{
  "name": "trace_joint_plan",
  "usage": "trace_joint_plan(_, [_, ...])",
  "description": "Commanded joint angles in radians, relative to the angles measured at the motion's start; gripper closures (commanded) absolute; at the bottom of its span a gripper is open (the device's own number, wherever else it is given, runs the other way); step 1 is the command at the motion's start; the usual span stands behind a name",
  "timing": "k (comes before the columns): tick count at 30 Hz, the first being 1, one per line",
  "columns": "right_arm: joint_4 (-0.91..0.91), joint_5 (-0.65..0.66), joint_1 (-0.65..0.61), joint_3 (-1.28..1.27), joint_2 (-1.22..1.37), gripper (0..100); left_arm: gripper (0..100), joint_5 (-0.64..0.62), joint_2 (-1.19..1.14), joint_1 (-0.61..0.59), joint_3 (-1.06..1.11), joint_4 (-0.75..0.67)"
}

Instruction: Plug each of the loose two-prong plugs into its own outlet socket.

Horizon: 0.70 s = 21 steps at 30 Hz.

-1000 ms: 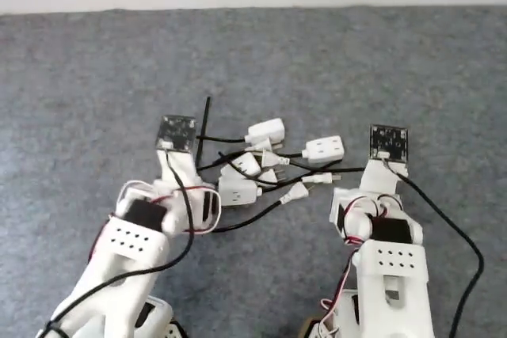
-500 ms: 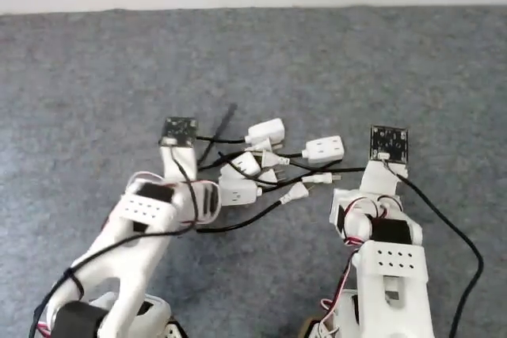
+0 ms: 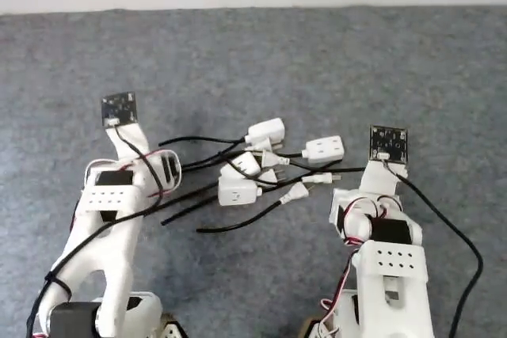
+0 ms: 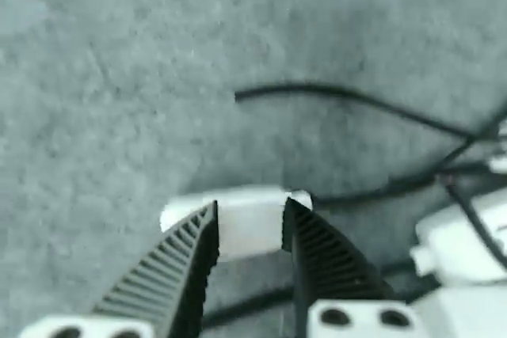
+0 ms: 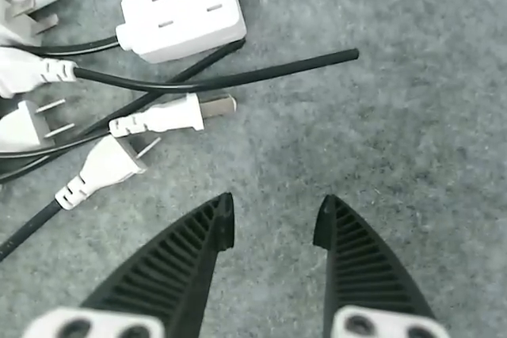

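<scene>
My left gripper (image 4: 247, 231) is shut on a white block (image 4: 238, 215) on a black cord; whether it is a plug or a socket I cannot tell. In the high view this gripper (image 3: 168, 169) sits left of the tangle. Four white outlet sockets (image 3: 265, 129) (image 3: 325, 146) (image 3: 236, 191) lie among several loose white two-prong plugs (image 3: 295, 191) and black cords. My right gripper (image 5: 273, 223) stands open over bare carpet. Just beyond it lie a plug (image 5: 170, 116), a second plug (image 5: 99, 168) and a socket (image 5: 181, 12).
Grey carpet (image 3: 341, 61) covers the whole table, with free room behind and to the far left. Loose black cord ends (image 3: 181, 213) trail toward the left arm (image 3: 111, 219). The right arm (image 3: 384, 243) stands to the right of the tangle. A black cord end (image 5: 348, 55) lies near the socket.
The left arm has swung to the left, away from the tangle, and black cords have been dragged left with it. The right arm has not moved.
</scene>
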<state>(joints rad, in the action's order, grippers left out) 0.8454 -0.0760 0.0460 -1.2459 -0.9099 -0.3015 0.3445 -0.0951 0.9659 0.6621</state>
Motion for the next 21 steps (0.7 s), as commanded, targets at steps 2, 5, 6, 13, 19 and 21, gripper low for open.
trace_joint_plan(2, [-0.019, -0.003, -0.005, 0.014, 0.004, 81.5, 87, -0.002, 0.000, -0.005, -0.015, -0.066])
trace_joint_plan(5, [-0.018, -0.003, -0.005, 0.014, 0.004, 81.5, 87, -0.002, 0.000, -0.005, -0.015, -0.071])
trace_joint_plan(6, [-0.018, -0.003, -0.005, 0.014, 0.004, 81.5, 87, -0.002, 0.000, -0.005, -0.015, -0.074])
trace_joint_plan(13, [-0.019, -0.003, -0.004, 0.014, 0.004, 81.5, 87, -0.002, 0.074, 0.005, -0.062, 0.061])
trace_joint_plan(19, [-0.019, -0.003, -0.004, 0.014, 0.004, 81.5, 87, 0.017, 0.313, 0.137, 0.068, 0.287])
trace_joint_plan(21, [-0.019, -0.003, -0.004, 0.014, 0.004, 81.5, 87, 0.112, 0.384, 0.181, 0.157, 0.279])
